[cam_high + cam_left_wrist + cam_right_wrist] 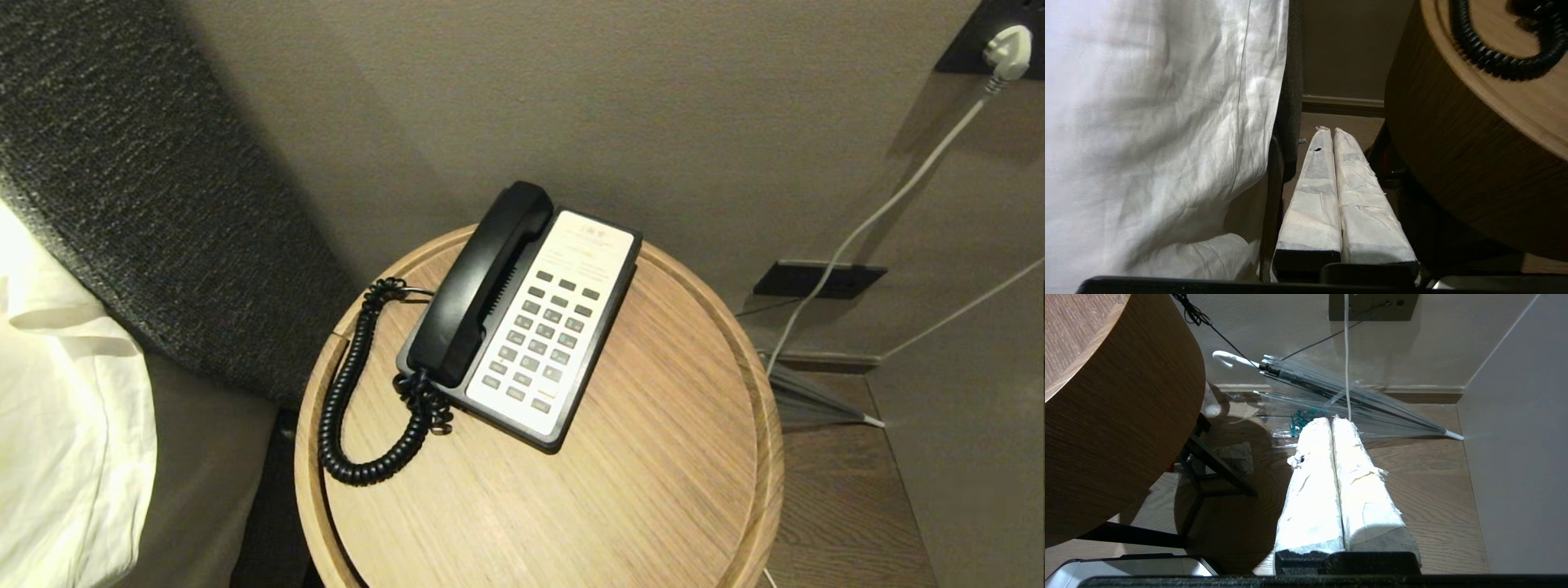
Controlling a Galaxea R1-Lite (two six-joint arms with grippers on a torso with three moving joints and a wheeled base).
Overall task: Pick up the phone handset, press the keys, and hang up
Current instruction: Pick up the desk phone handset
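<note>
- The handset (482, 282) lies in its cradle on the left part of the phone base (539, 335), with its far end near the wall.
- The phone base stands on the round wooden bench (653, 474), a little behind the centre of the top and turned at an angle.
- The keys (543, 339) are on the white panel of the base, just beside the handset on its right.
- The cord (351, 408) runs from the near end of the handset, makes a loop on the bench to the left of the base, and goes back toward the bench rim.
- The left gripper (1329, 130) hangs low beside the bench, between its side wall and the white bed sheet (1167, 122); its fingers (1314, 183) are pressed together and hold nothing.
- The right gripper (1332, 418) hangs low on the other side of the bench, above the wooden floor (1433, 490); its fingers (1314, 490) are also pressed together and empty.
- A clear umbrella (1339, 396) lies on the floor near the wall, beyond the right gripper.
</note>
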